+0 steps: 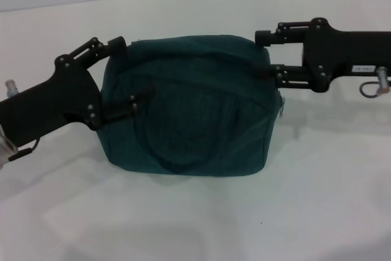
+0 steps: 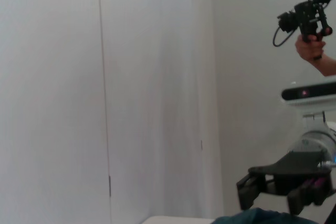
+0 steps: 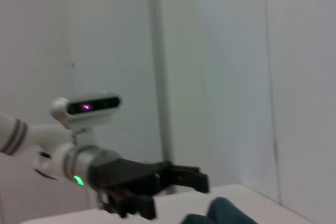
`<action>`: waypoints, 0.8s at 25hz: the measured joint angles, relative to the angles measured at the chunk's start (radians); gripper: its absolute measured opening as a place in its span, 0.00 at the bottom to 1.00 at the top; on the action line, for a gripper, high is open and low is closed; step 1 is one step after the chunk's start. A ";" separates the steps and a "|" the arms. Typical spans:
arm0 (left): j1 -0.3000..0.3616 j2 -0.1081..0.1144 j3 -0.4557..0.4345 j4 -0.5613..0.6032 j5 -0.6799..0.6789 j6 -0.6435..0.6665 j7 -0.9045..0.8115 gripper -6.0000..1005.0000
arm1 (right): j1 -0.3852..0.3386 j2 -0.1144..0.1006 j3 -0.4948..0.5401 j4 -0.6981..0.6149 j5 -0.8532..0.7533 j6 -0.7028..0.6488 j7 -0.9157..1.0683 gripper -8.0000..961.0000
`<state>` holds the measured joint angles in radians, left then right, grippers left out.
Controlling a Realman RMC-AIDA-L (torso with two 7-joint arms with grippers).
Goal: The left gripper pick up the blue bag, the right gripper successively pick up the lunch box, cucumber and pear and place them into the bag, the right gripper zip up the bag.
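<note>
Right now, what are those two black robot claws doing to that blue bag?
Both sit at the blue bag on the white table. The left gripper is at its left end, the right gripper at its upper right corner, jaws spread at the fabric. The bag looks zipped shut. No lunch box, cucumber or pear shows, so they may be inside.

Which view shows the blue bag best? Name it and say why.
The head view: the whole blue bag sits on the white table between the left gripper and right gripper. Both wrist views catch only a sliver of its top.
</note>
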<state>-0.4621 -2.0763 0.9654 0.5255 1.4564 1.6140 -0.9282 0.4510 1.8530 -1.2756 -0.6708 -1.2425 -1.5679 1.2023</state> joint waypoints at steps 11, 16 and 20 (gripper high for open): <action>0.002 0.000 0.003 0.048 0.074 0.013 -0.040 0.88 | -0.032 -0.020 0.033 -0.021 -0.017 -0.088 0.023 0.59; 0.003 -0.002 0.003 0.104 0.120 0.036 -0.091 0.88 | -0.030 -0.024 0.078 -0.074 -0.099 -0.117 0.100 0.59; 0.012 -0.002 0.003 0.125 0.121 0.039 -0.096 0.88 | -0.034 -0.015 0.096 -0.104 -0.125 -0.124 0.119 0.59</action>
<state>-0.4503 -2.0786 0.9682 0.6504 1.5769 1.6533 -1.0244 0.4174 1.8375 -1.1793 -0.7743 -1.3675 -1.6924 1.3213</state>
